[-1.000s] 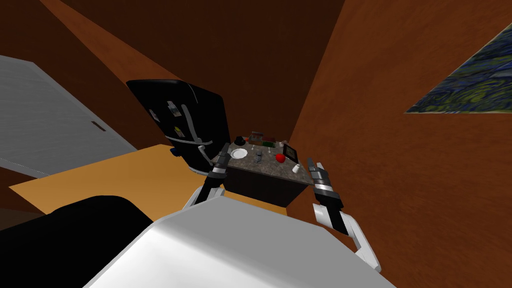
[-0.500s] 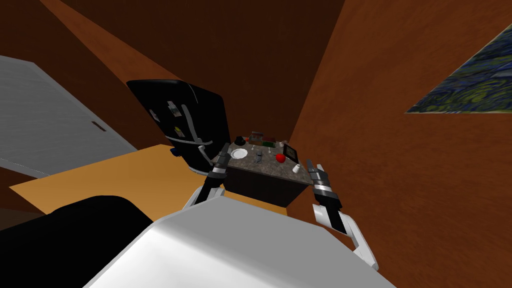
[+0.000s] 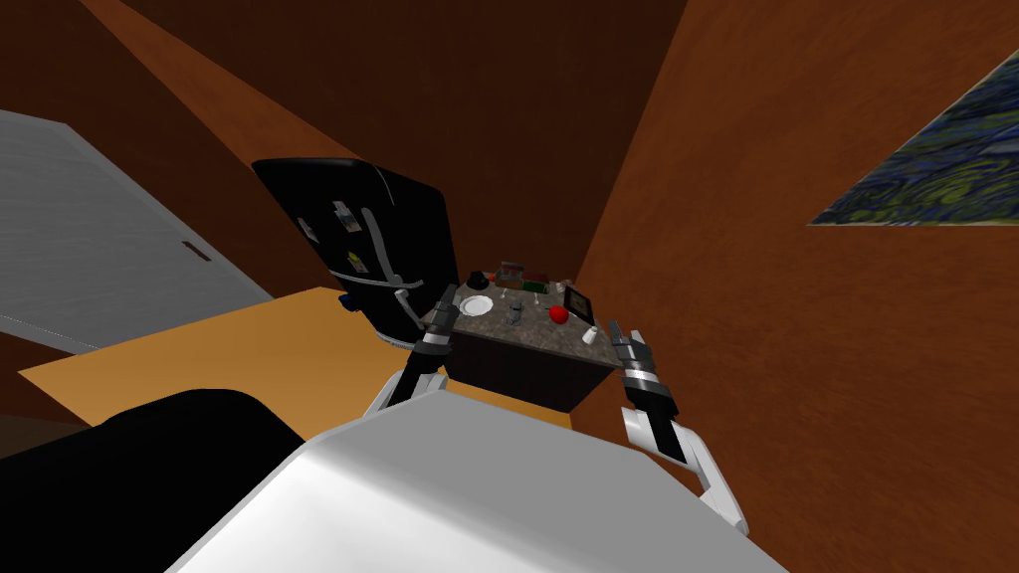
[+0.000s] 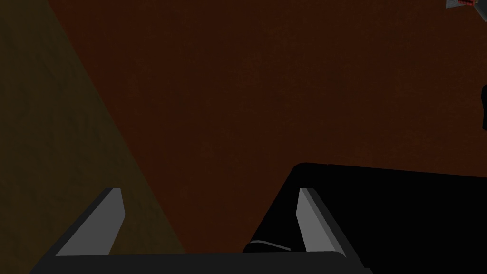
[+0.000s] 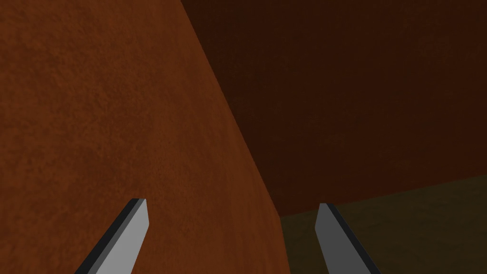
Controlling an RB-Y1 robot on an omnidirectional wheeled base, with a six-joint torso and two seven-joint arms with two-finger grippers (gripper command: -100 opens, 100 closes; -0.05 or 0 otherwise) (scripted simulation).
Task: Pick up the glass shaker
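1 fridge (image 3: 368,239), black, glossy, standing left of the bench.
1 bench (image 3: 532,333), speckled stone top.
2 hands, left hand (image 3: 445,301) and right hand (image 3: 625,332), hovering at the bench's near corners, fingers spread.
1 plate (image 3: 476,305), white, round.
1 red item (image 3: 558,314), rounded.
1 glass shaker (image 3: 514,314), small, sitting mid-bench between the plate and the red item.

A home kitchen: a black fridge (image 3: 370,234) stands just beyond the left gripper (image 3: 448,295), beside a speckled counter (image 3: 537,336) bearing a white plate (image 3: 476,305).
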